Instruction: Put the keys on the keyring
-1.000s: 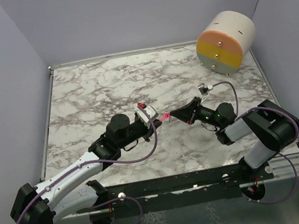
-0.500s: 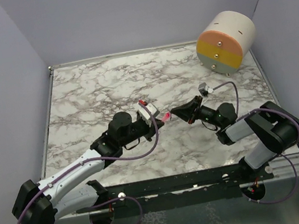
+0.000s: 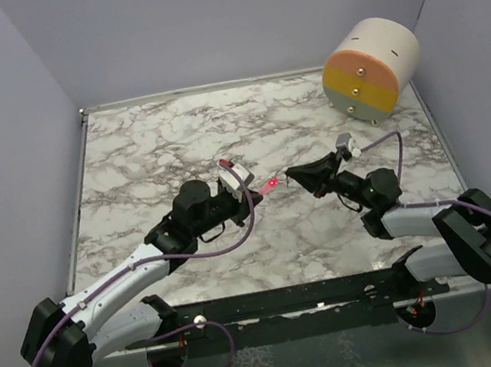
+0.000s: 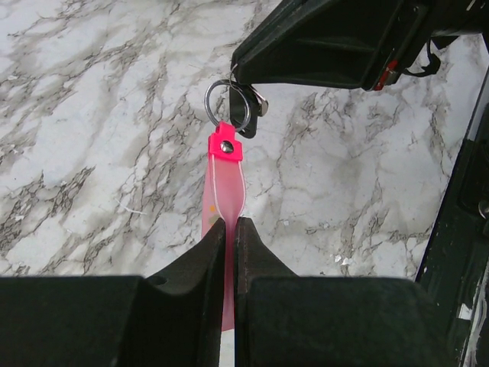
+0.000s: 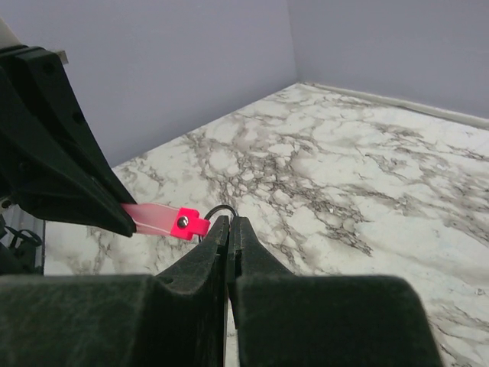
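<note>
I read the left gripper (image 4: 230,224) clamped on the slim pink-red plastic strip keyring (image 4: 221,182); the right gripper (image 5: 229,223) is fully closed at its thin metal ring (image 4: 212,88).

Left arm (image 3: 121,287), from 7 o'clock, has pale grey shells and chunky black joints. Right arm (image 3: 421,215), from 5 o'clock, is the same. Purple cables (image 3: 228,250) loop along both. Fingers (image 4: 191,267) are matte black wedges, and each wrist has a little white block (image 3: 228,175) — red bit on the left one.
</note>
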`<control>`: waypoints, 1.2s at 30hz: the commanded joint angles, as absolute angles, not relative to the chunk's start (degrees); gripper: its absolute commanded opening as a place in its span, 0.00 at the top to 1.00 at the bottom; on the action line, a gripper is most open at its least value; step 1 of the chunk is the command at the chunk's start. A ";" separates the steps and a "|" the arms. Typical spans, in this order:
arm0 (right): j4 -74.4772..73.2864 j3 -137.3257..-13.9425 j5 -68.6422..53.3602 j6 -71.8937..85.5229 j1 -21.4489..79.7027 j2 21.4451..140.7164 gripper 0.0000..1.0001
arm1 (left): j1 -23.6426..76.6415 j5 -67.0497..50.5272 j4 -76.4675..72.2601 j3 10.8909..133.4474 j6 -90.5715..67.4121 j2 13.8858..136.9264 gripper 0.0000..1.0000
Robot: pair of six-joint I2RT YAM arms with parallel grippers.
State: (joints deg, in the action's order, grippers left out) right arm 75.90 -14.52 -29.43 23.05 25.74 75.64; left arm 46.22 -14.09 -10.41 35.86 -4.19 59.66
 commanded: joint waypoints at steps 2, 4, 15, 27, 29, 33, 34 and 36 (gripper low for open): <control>71.81 -15.24 -26.81 19.83 25.27 74.71 0.99 | 44.65 -14.70 -10.77 34.79 -5.14 57.71 1.00; 71.26 -15.42 -26.74 19.49 25.31 74.62 0.99 | 44.06 -14.98 -10.88 34.36 -5.25 57.57 1.00; 67.42 -16.95 -28.81 18.58 25.27 74.87 0.99 | 39.53 -17.59 -13.16 32.23 -6.02 59.13 1.00; 63.37 -18.76 -30.20 16.32 25.34 77.15 0.99 | 34.06 -20.55 -15.32 32.94 -6.92 61.49 1.00; 63.30 -18.96 -30.60 16.22 25.33 77.68 0.99 | 33.26 -21.18 -15.66 33.28 -6.99 62.62 1.00; 62.25 -19.74 -31.38 16.16 25.40 78.87 0.99 | 31.73 -22.26 -16.99 33.47 -7.37 65.03 1.00; 61.99 -19.97 -31.52 16.10 25.40 79.11 0.99 | 31.43 -22.48 -17.33 33.48 -7.38 65.70 1.00; 60.83 -20.56 -31.70 16.11 25.36 79.42 0.99 | 30.95 -22.83 -18.08 33.49 -7.47 67.11 1.00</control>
State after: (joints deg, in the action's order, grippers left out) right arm 62.98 -18.76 -32.36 17.69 25.91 78.65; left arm 32.93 -22.48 -16.32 32.97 -7.18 65.19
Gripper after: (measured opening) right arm 0.012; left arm 0.077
